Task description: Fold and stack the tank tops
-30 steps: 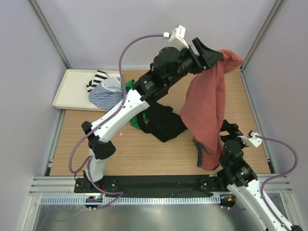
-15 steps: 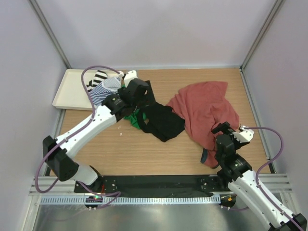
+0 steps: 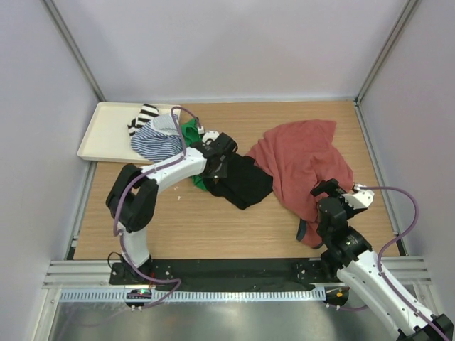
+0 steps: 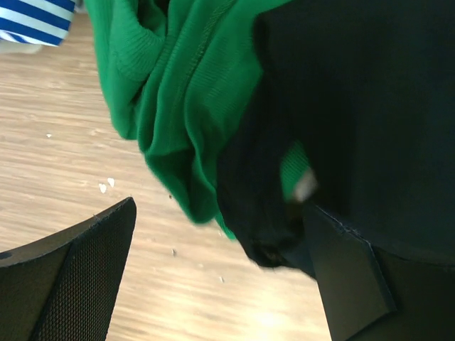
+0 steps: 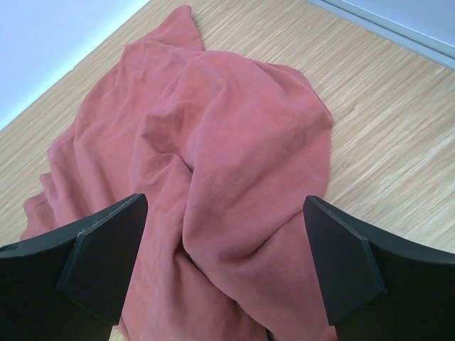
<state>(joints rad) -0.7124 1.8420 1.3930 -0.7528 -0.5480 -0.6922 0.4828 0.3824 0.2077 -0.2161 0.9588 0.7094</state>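
The brick-red tank top (image 3: 302,160) lies crumpled on the table's (image 3: 234,227) right side under the spread, empty right gripper (image 5: 224,245), the striped tank top (image 3: 158,142) on the tray's (image 3: 99,135) corner, and the left gripper (image 4: 220,238) spread beside green cloth (image 4: 178,106) and black cloth (image 4: 370,106).

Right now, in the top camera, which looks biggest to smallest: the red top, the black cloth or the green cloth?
1. red top
2. black cloth
3. green cloth, which is partly hidden, so its full size is unsure.
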